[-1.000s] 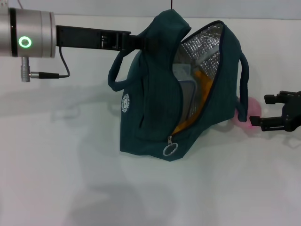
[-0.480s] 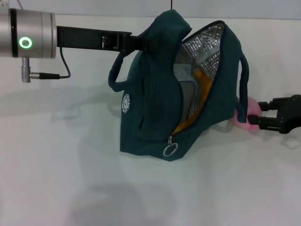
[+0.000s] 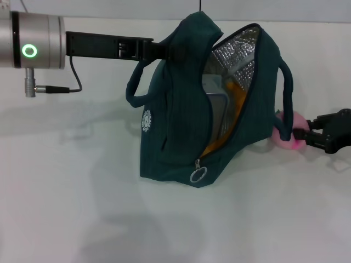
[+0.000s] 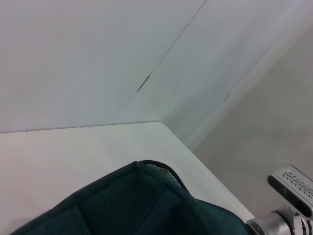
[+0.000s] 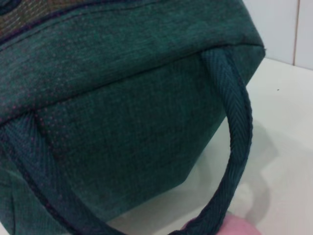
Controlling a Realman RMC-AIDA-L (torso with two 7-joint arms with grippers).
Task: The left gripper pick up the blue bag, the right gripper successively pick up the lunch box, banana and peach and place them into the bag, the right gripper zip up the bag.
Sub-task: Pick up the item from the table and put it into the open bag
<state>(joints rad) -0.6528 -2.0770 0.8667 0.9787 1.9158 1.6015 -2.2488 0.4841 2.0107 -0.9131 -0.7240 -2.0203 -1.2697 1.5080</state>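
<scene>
The blue bag [image 3: 175, 120] stands tilted on the table, its top held by my left gripper [image 3: 163, 49], which is shut on the fabric. Its mouth is open and shows silver lining. The lunch box [image 3: 216, 107] and the yellow banana [image 3: 233, 90] are inside. The pink peach [image 3: 288, 136] lies on the table just right of the bag, partly behind the bag's handle [image 3: 285, 98]. My right gripper [image 3: 303, 136] is open, low at the peach's right side, its fingertips at the fruit. The right wrist view shows the bag's wall [image 5: 122, 112], the handle [image 5: 234, 147] and a sliver of peach [image 5: 234, 227].
The white table [image 3: 82, 208] stretches left of and in front of the bag. The zipper pull ring [image 3: 198, 175] hangs at the bag's lower front corner. A wall rises behind the table [image 4: 98, 58].
My right gripper has moved slightly down at the peach, and its fingers have drawn closer together. The bag and the left arm have stayed still.
</scene>
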